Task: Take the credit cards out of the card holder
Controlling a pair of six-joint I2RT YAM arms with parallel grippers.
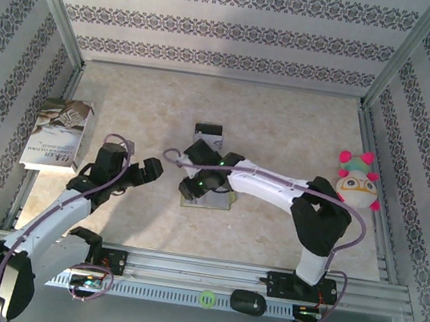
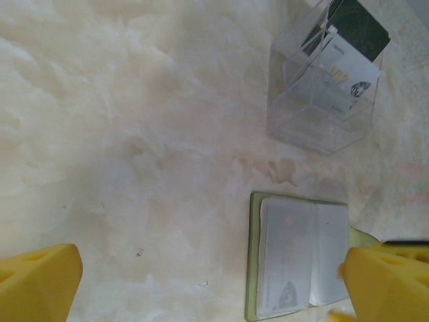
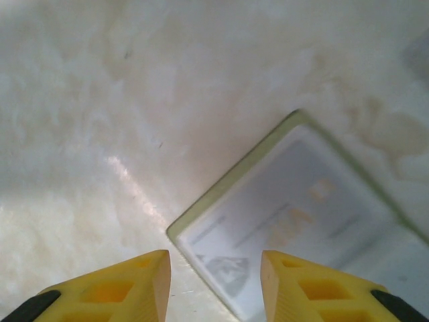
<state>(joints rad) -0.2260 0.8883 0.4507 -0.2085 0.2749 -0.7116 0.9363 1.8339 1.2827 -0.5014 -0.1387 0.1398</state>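
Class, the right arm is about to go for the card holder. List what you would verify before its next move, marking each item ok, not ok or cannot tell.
1. Card holder lies open, pockets facing up: ok.
2. Right gripper has its jaws apart, nothing between them: ok.
3. Right gripper lined up over the holder's near corner: ok.
4. Credit card in the pocket has an edge exposed enough to pinch: cannot tell.
5. Left gripper open and holding nothing: ok.
6. Clear box stands apart from the holder: ok.
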